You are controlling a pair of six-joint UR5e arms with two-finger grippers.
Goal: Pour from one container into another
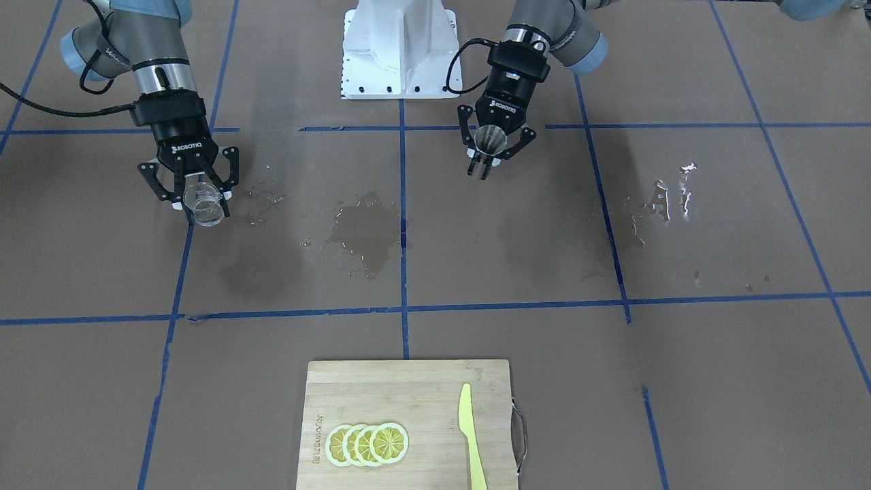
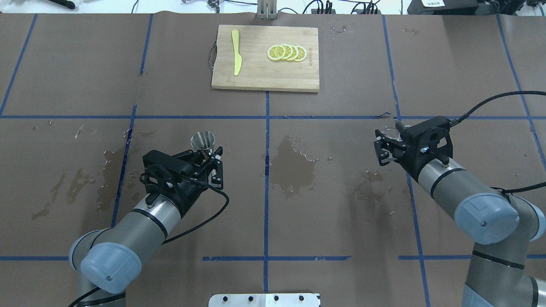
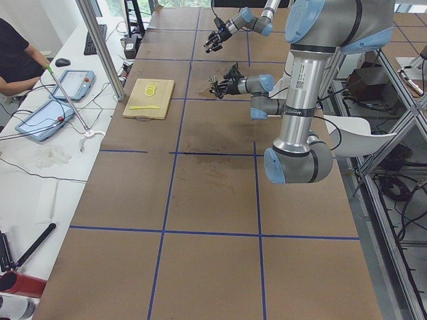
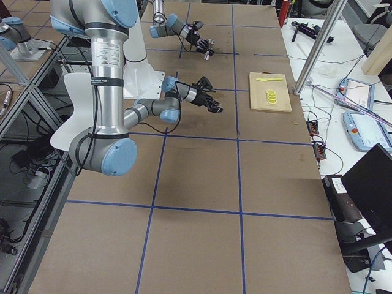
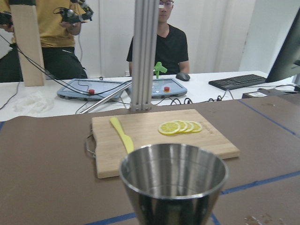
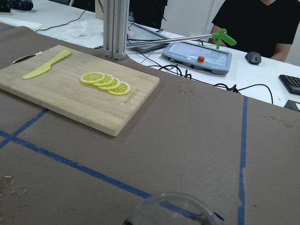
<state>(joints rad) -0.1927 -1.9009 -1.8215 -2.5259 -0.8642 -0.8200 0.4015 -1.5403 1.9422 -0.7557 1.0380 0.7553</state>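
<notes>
— Starting to the robot's left of the wet patch [image 2: 292, 162]?

— First some darker damp stains [image 2: 104, 179], farthest out from the patch. Then the left gripper [image 2: 208, 154], fingers closed around the narrow part of the metal jigger [image 2: 203, 140]. Holds it upright, wide mouth up, clear of the tabletop [image 2: 341, 221] and well apart from the patch.

— And at the patch itself?

— A dark, irregular stain on the brown paper, touching the blue tape line [image 2: 267, 204] on its left edge. Beyond the patch, on the side away from the robot: a wooden cutting board [image 2: 256, 76], carrying four overlapping lemon slices [image 2: 286, 52] and a yellow knife [image 2: 236, 57], the two apart from each other.

— To the robot's right of the patch?

— A scatter of small droplets [image 2: 369, 175] just past it. Then the right gripper [image 1: 204, 197], clamped on the clear glass beaker [image 1: 204, 211]. Hangs above the tabletop, well apart from the patch, roughly as far out as the jigger on the other side.

— Anything inside the beaker?

— Cannot tell; too transparent and small here.
</notes>
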